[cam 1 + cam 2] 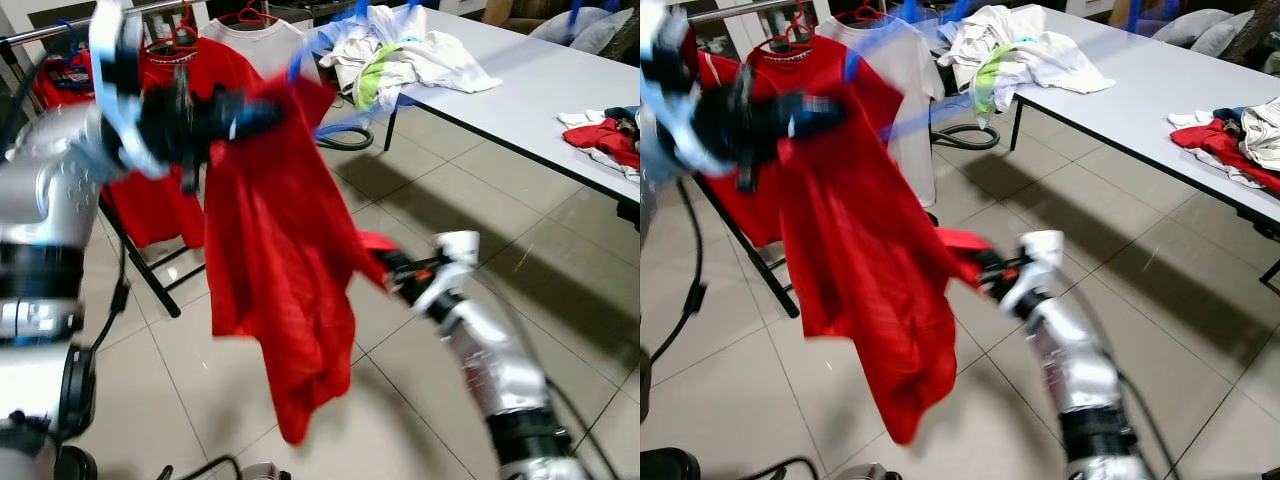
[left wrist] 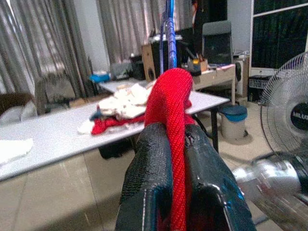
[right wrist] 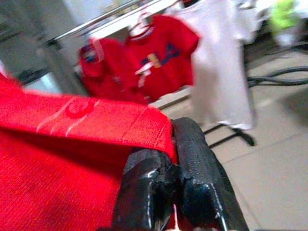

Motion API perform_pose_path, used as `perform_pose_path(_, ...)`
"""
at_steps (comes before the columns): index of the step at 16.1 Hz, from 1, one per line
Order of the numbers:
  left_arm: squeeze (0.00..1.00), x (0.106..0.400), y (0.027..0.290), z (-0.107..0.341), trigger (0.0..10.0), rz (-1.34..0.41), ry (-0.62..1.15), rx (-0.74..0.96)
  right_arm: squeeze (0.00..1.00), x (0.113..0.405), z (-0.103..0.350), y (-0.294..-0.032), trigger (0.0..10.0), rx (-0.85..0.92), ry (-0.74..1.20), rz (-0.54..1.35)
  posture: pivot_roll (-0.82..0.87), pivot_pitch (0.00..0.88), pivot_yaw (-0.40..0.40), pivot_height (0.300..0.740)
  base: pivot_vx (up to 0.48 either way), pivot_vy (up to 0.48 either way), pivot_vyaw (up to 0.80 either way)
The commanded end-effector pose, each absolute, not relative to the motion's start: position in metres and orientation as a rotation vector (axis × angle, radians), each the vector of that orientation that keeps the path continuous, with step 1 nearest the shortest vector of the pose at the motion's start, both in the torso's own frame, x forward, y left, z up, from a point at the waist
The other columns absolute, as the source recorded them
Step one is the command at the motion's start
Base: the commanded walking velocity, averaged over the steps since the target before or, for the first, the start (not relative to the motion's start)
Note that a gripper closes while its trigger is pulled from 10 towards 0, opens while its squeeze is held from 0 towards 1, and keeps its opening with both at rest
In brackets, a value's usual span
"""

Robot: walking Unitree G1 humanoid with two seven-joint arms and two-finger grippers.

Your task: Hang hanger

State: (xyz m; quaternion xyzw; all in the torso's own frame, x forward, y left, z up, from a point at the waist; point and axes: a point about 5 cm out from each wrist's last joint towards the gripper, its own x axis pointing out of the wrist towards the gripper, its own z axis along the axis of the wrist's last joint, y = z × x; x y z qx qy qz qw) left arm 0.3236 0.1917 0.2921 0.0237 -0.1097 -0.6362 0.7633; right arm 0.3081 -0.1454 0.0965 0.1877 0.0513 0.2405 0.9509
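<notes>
A red T-shirt (image 1: 280, 250) hangs from my grippers in front of me, with a blurred blue hanger (image 1: 335, 122) not fully in it. My left gripper (image 1: 250, 118) is raised at the shirt's shoulder and is shut on the red cloth (image 2: 175, 144), with the hanger's blue hook (image 2: 169, 29) rising beyond it. My right gripper (image 1: 385, 262) is lower and to the right, shut on the edge of a red sleeve (image 3: 96, 125). Behind, a clothes rail (image 1: 60, 30) carries a red shirt (image 1: 190, 60) and a white shirt (image 1: 262, 40) on red hangers.
A long grey table (image 1: 540, 90) runs along the right, with a pile of light clothes (image 1: 400, 55) and some red clothes (image 1: 605, 135) on it. A black hose (image 1: 345, 138) lies on the tiled floor under the table. The rack's black legs (image 1: 150, 275) stand at the left.
</notes>
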Motion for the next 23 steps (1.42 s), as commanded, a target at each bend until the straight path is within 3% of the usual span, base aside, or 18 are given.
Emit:
perform_pose_path(1, 0.00, 0.318, 0.193, 0.296, 0.0, -1.388, -0.248, 0.106, 0.00, 0.313, 0.102, -0.160, 0.0, 0.419, 0.083, 0.419, 0.04, 0.000, 0.053, 0.740, 0.000, 0.000, 0.00)
perform_pose_path(5, 0.00, 0.304, 0.196, 0.257, 0.0, -1.367, -0.150, 0.131, 0.00, 0.326, 0.123, -0.212, 0.0, 0.541, 0.007, 0.236, 0.02, 0.000, 0.043, 0.740, 0.000, 0.000, 0.00)
perform_pose_path(12, 0.00, 0.283, 0.213, 0.198, 0.0, -1.267, 0.051, 0.304, 0.00, 0.342, 0.151, -0.257, 0.0, 0.700, -0.070, 0.100, 0.00, 0.000, 0.026, 0.740, 0.000, 0.000, 0.00)
perform_pose_path(17, 0.00, 0.295, 0.237, 0.179, 0.0, -0.967, 0.156, 0.562, 0.00, 0.344, 0.155, -0.260, 0.0, 0.721, -0.077, 0.105, 0.00, 0.000, 0.022, 0.740, 0.000, 0.000, 0.00)
perform_pose_path(19, 0.00, 0.294, 0.239, 0.177, 0.0, -0.962, 0.169, 0.607, 0.00, 0.345, 0.155, -0.260, 0.0, 0.728, -0.076, 0.109, 0.01, 0.000, 0.021, 0.740, 0.000, 0.000, 0.00)
perform_pose_path(21, 0.00, 0.281, 0.227, 0.172, 0.0, -1.119, 0.148, 0.550, 0.00, 0.346, 0.156, -0.259, 0.0, 0.725, -0.076, 0.113, 0.00, 0.000, 0.020, 0.740, 0.000, 0.000, 0.00)
perform_pose_path(23, 0.00, 0.283, 0.227, 0.168, 0.0, -1.104, 0.166, 0.577, 0.00, 0.347, 0.159, -0.259, 0.0, 0.722, -0.080, 0.116, 0.00, 0.000, 0.020, 0.740, 0.000, 0.000, 0.00)
